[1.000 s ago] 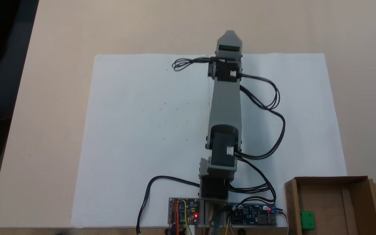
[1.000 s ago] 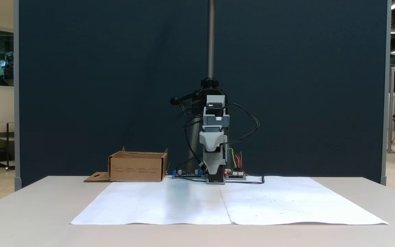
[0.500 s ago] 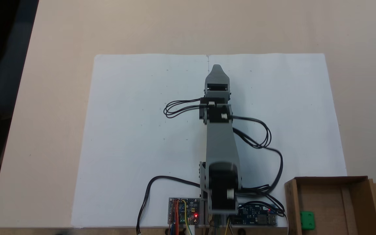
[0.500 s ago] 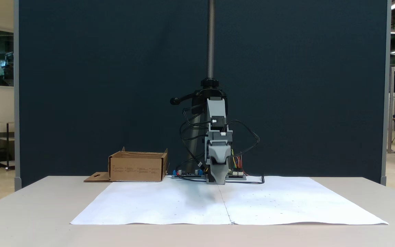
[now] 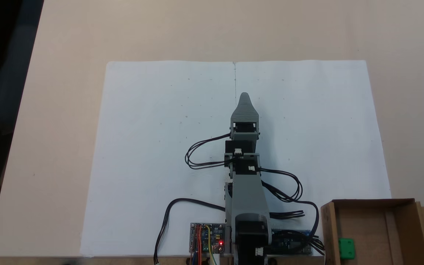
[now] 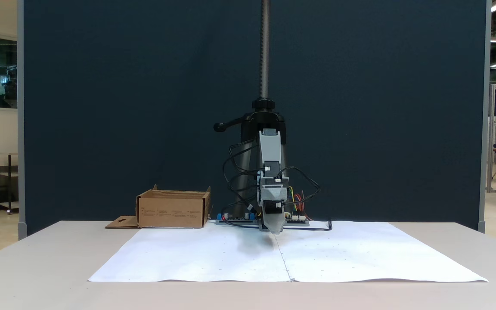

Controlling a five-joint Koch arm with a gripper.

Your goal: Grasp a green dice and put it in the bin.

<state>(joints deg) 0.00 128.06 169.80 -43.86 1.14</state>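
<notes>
Fixed views: one green dice (image 5: 346, 248) inside one bin (image 5: 403, 206); gripper (image 5: 244, 96) jaws partly open; white paper (image 5: 153, 129) on beige table (image 5: 64, 73).

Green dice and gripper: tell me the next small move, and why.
Probably none beyond settling to rest. The green dice already lies inside the cardboard box, and the gripper points out over the white paper, apart from the box, with nothing green at its tip. Its jaws are partly open.
</notes>
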